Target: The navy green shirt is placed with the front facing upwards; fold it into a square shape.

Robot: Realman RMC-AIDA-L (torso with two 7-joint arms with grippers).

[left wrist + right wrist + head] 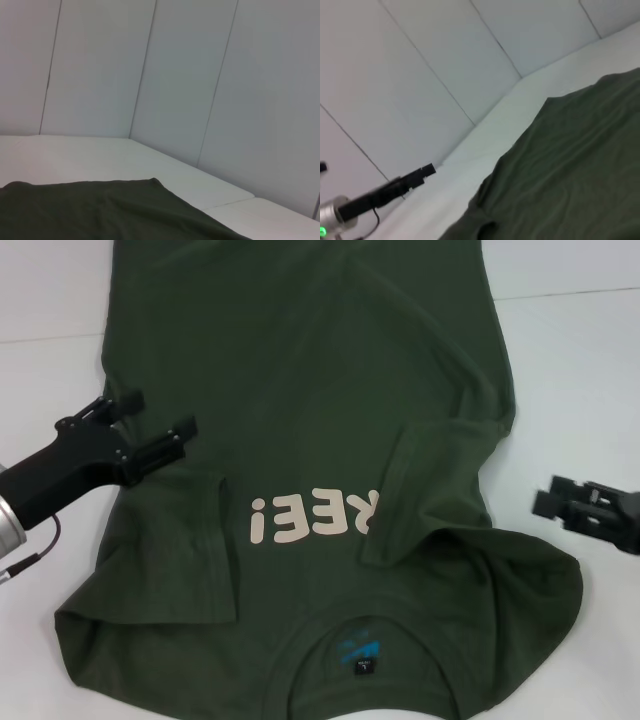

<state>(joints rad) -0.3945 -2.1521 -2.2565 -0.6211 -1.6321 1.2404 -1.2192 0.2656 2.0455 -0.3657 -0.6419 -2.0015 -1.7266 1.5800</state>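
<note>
Shirt (pixel 300 390) lies front-up, both sleeves folded inward; left gripper (pixel 160 420) at its edge, fingers apart; right gripper (pixel 550 498) beside it, fingers apart.

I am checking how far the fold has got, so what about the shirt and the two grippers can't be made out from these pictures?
- Shirt: head view, hem and collar edge cut off by the frame.
- Chest lettering: a folded-in sleeve covers its start.
- Collar label: print too small to read.
- Right gripper: partly cut off at the frame edge, beside the shirt.
- Left gripper: open over the shirt's side; contact with cloth unclear.
</note>
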